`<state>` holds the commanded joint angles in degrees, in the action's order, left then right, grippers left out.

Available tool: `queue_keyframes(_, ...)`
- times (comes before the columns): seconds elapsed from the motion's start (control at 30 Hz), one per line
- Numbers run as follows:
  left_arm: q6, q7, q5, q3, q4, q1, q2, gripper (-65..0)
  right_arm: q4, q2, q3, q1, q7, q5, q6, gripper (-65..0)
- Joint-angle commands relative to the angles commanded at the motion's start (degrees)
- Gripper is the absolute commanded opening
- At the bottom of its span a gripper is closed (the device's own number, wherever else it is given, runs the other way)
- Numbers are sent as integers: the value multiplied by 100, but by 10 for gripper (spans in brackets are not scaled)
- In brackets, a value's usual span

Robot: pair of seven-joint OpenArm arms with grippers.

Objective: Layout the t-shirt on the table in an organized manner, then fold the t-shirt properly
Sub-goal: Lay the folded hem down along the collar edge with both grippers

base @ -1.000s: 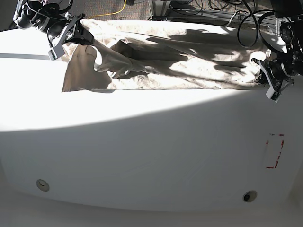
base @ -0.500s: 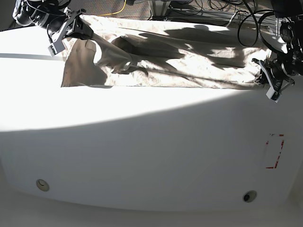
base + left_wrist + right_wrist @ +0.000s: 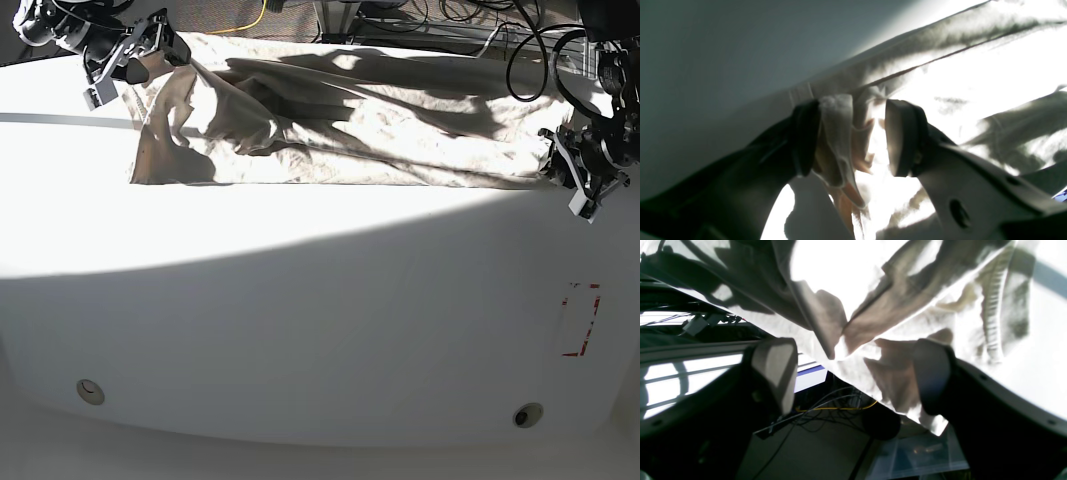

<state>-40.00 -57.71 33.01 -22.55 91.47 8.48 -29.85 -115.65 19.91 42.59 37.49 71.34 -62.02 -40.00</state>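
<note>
While the t-shirt [image 3: 330, 120] lies in a long, wrinkled band along the far edge of the table [image 3: 300, 320], with a peak of cloth rising at your right gripper [image 3: 853, 373], that gripper's fingers stand apart on either side of the peak. Your left gripper [image 3: 852, 138] is at the band's other end, its fingers parted with bunched cloth between them, though the blur makes it hard to say whether either one touches the fabric.
</note>
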Motion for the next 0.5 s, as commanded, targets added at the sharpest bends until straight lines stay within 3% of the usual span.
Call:
queue_keyframes(0.23,0,-352,62,-53,35,-264,-105,-211,9,316,211,-396,35,0,0,-127)
queue_keyframes(0.5,0,-1240,835,-677,554,-527,-105,-211,35,211,-9,-1204,44,18,0,-133)
